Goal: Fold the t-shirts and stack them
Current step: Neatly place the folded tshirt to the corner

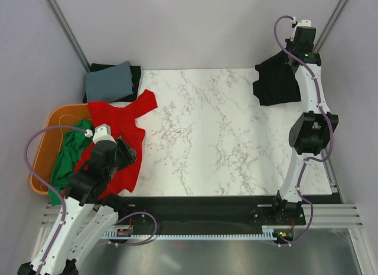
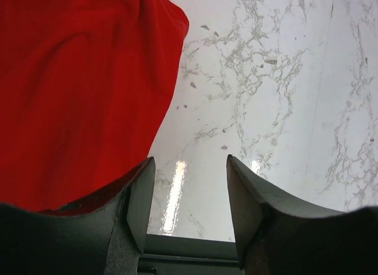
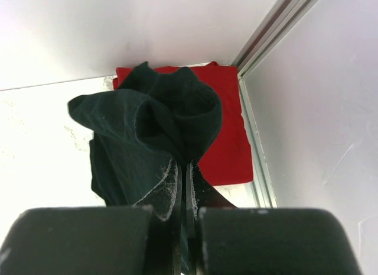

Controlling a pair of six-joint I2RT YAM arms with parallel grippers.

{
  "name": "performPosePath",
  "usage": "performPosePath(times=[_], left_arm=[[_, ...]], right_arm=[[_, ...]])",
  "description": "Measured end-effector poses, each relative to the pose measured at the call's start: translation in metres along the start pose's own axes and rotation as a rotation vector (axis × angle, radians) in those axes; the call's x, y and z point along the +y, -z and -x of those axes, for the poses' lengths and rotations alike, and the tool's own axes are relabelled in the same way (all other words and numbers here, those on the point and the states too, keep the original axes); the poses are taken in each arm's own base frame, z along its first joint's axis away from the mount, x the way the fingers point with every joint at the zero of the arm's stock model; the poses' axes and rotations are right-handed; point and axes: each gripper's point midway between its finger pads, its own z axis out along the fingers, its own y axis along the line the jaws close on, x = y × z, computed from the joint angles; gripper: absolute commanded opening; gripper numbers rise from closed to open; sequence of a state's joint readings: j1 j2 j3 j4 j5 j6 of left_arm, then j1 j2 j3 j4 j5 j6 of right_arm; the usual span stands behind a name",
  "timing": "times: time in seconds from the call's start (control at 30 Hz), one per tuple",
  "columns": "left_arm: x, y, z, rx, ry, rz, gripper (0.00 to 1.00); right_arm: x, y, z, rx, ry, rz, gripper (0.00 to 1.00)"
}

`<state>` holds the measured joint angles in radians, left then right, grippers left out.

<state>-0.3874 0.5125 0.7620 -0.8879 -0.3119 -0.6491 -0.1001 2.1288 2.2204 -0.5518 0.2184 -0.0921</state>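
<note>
Left claw (image 2: 189, 165) gapes, red shirt (image 2: 77, 91) beside one finger; right claw (image 3: 183, 174) pinches black shirt (image 3: 142, 127), seemingly lifted.

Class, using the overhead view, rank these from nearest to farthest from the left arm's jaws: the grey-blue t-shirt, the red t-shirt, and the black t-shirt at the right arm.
1. Red t-shirt: right at the left arm's jaws, near-left side.
2. Grey-blue t-shirt: far-left corner.
3. Black t-shirt: far-right corner, held in the right arm's jaws.
</note>
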Motion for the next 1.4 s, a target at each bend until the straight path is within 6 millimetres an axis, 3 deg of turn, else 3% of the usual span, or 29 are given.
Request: performPosePath(times=[0.27,0.53,0.83,1.0,1.03,1.07,1.1,1.17,1.27,1.33,1.4], left_arm=[[0.000,-0.001,-0.001,0.007,-0.002,0.000,0.54],[-0.001,-0.002,-0.002,0.016,-0.004,0.002,0.58],[-0.001,-0.003,-0.003,0.020,-0.006,0.005,0.59],[0.000,-0.004,-0.004,0.027,-0.009,0.011,0.59],[0.000,-0.005,-0.004,0.029,-0.010,0.013,0.59],[0.000,-0.005,-0.004,0.030,-0.010,0.014,0.59],[0.000,-0.005,-0.005,0.032,-0.011,0.015,0.59],[0.000,-0.005,-0.005,0.032,-0.011,0.016,0.59],[0.000,-0.005,-0.004,0.030,-0.010,0.014,0.59],[0.000,-0.004,-0.004,0.027,-0.009,0.012,0.59],[0.000,-0.004,-0.004,0.026,-0.009,0.011,0.60]], right_arm=[[-0.005,-0.001,0.008,-0.022,0.001,0.024,0.00],[-0.004,-0.009,0.030,-0.088,0.000,0.038,0.00],[-0.011,-0.043,0.003,-0.047,0.015,0.024,0.00],[-0.033,-0.070,-0.009,-0.054,0.006,-0.016,0.00],[-0.040,-0.077,-0.011,-0.065,0.001,-0.032,0.03],[-0.048,-0.086,-0.013,-0.082,-0.008,-0.049,0.48],[-0.054,-0.094,-0.014,-0.096,-0.014,-0.061,0.75],[-0.072,-0.120,-0.022,-0.143,-0.070,-0.104,0.97],[-0.093,-0.150,-0.053,-0.135,-0.146,-0.157,0.98],[-0.102,-0.158,-0.081,-0.090,-0.173,-0.186,0.98],[-0.103,-0.159,-0.094,-0.066,-0.192,-0.204,0.98]])
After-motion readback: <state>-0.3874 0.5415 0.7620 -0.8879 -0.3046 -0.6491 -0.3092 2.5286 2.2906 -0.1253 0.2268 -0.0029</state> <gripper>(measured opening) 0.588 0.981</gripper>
